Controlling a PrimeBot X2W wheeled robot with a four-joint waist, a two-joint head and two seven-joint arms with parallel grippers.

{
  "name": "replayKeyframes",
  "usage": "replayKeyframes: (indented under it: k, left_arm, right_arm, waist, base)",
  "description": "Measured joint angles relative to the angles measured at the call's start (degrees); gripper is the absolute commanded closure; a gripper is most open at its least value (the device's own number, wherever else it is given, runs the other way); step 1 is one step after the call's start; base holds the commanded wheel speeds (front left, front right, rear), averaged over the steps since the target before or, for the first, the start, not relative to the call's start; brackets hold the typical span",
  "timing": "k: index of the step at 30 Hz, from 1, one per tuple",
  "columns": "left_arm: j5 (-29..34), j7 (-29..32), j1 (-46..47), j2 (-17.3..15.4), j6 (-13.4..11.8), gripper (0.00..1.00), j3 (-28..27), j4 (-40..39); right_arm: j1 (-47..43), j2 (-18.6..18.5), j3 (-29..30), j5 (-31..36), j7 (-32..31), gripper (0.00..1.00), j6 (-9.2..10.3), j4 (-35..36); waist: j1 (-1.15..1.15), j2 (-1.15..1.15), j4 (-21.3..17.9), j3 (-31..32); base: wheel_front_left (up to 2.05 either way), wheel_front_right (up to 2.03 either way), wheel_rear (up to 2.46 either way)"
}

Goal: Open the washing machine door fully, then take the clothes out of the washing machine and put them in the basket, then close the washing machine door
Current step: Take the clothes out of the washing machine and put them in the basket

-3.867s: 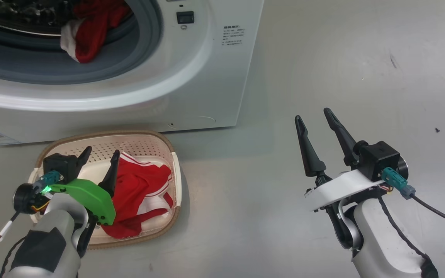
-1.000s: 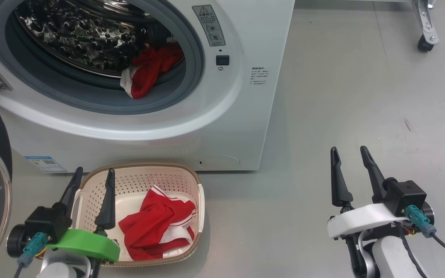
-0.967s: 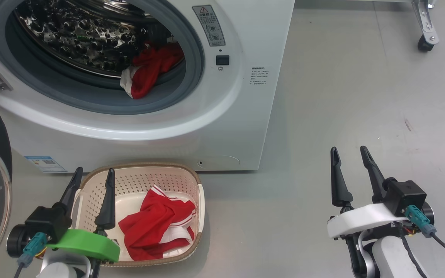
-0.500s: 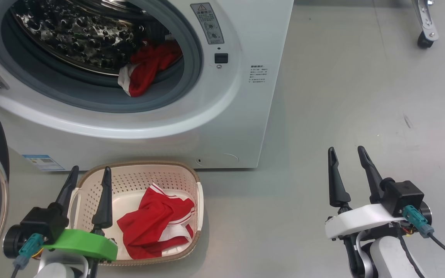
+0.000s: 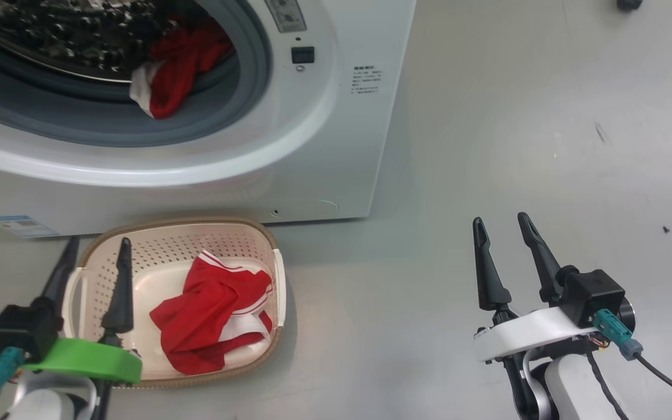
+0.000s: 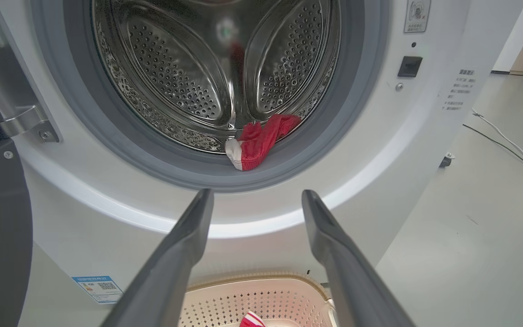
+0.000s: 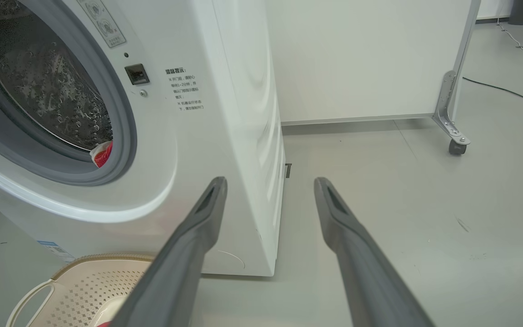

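Floor (image 5: 487,116) grey, smooth, scuffed; white panel (image 7: 357,59) stands beyond washing machine (image 5: 336,146).

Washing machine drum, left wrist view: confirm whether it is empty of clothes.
No: a red garment with a white edge lies at the front of the steel drum, draped onto the grey rubber ring.

I see a smooth grey floor (image 5: 487,146) with a few small dark marks (image 5: 600,132) on it. Far back stands a white board (image 7: 366,59) on a metal leg (image 7: 446,100) with a little wheel (image 7: 456,146). A thin black cable (image 7: 506,92) lies on the floor near it.
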State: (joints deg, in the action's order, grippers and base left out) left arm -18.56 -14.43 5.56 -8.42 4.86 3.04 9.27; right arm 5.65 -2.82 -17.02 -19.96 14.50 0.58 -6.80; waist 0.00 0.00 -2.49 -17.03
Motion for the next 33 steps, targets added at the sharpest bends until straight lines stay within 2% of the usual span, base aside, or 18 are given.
replayKeyframes:
  k: [6,13,20,33]
  left_arm:
    - [0.0,0.5,4.3,-3.2,0.1,0.00,-1.6,-0.3]
    - [-0.8,5.4,10.0,-6.1,0.3,0.00,-3.7,1.3]
    - [-1.6,13.2,18.9,-10.1,0.9,0.00,-3.8,4.4]
    - [-4.1,23.6,32.2,-11.5,1.1,0.00,-2.8,11.1]
  right_arm:
    - [1.5,0.0,-1.3,-0.3,0.0,0.00,0.07,0.9]
    - [2.9,0.0,-3.2,-1.0,0.0,0.00,0.10,1.5]
    - [4.7,0.0,-5.4,-2.3,0.0,0.00,0.69,2.1]
    - [6.6,0.0,-6.7,-3.7,0.0,0.00,1.97,3.2]
  waist:
    - [0.01,0.00,-2.5,-3.4]
    - [0.01,0.00,-5.7,-6.4]
    - [0.01,0.00,-10.8,-10.2]
    - [0.01,0.00,-15.3,-14.4]
  base:
    - [0.00,0.00,0.00]
    - [0.00,0.00,0.00]
    - [0.00,0.00,0.00]
    - [0.00,0.00,0.00]
